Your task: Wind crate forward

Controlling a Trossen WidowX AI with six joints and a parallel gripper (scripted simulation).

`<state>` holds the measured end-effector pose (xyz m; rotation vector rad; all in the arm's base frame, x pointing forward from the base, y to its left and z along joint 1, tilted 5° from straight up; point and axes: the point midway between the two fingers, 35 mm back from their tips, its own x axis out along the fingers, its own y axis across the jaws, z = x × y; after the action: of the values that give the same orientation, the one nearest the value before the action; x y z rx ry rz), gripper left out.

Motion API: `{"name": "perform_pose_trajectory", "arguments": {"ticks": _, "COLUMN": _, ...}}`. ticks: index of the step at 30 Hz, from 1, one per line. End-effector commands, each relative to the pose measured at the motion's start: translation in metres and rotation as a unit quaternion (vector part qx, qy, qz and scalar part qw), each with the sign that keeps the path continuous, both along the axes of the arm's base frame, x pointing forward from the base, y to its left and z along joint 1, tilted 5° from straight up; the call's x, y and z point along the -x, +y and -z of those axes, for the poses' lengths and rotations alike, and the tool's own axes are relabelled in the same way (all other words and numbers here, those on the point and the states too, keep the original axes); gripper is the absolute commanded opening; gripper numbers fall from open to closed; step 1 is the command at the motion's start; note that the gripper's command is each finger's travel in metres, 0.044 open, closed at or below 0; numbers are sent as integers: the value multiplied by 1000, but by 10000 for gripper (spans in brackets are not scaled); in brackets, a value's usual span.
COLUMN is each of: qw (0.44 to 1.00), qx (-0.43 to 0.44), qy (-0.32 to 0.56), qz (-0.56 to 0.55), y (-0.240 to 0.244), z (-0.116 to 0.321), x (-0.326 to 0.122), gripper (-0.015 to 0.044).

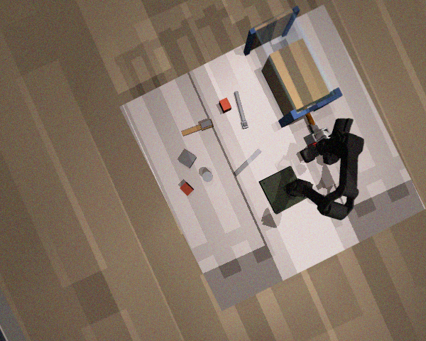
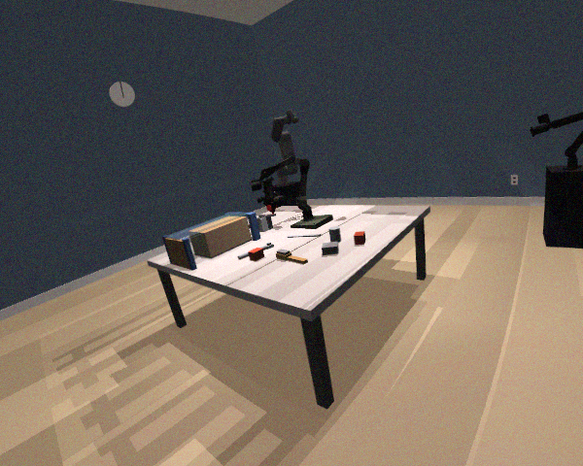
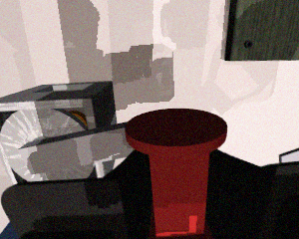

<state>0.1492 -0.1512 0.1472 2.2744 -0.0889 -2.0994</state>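
Note:
The tan crate (image 1: 297, 69) (image 2: 222, 238) sits flat in the guard cubby, its front close to the blue front frame (image 1: 286, 120) (image 2: 257, 225); whether they touch I cannot tell. An orange strap (image 1: 309, 118) runs from under that frame to the grey winch (image 1: 310, 138) (image 2: 265, 221) (image 3: 102, 102). The winch handle's grey arm (image 3: 65, 155) lies across the winch's round top, its key end seemingly in place; the hole is hidden. My gripper (image 1: 314, 145) (image 2: 269, 204) (image 3: 166, 143) is shut on the handle's upright red knob (image 3: 179, 169), beside the winch.
A wrench-like tool (image 1: 240, 108), a red block (image 1: 225, 104), a hammer (image 1: 192, 129) and a flat bar (image 1: 248, 162) lie on the bench. A grey block (image 1: 187, 158), a cylinder (image 1: 206, 176) and another red block (image 1: 186, 188) lie farther off. My arm stands on a green plate (image 1: 273, 189).

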Motion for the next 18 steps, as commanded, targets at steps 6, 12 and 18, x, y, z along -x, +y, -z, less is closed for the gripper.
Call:
{"name": "perform_pose_trajectory", "arguments": {"ticks": 6, "qw": 1000, "qx": 6, "qy": 14, "qz": 6, "y": -5, "z": 1, "x": 19, "gripper": 0}}
{"name": "perform_pose_trajectory", "arguments": {"ticks": 12, "qw": 1000, "qx": 6, "qy": 14, "qz": 6, "y": -8, "z": 1, "x": 26, "gripper": 0}}
{"name": "perform_pose_trajectory", "arguments": {"ticks": 18, "qw": 1000, "qx": 7, "qy": 14, "qz": 6, "y": -11, "z": 1, "x": 33, "gripper": 0}}
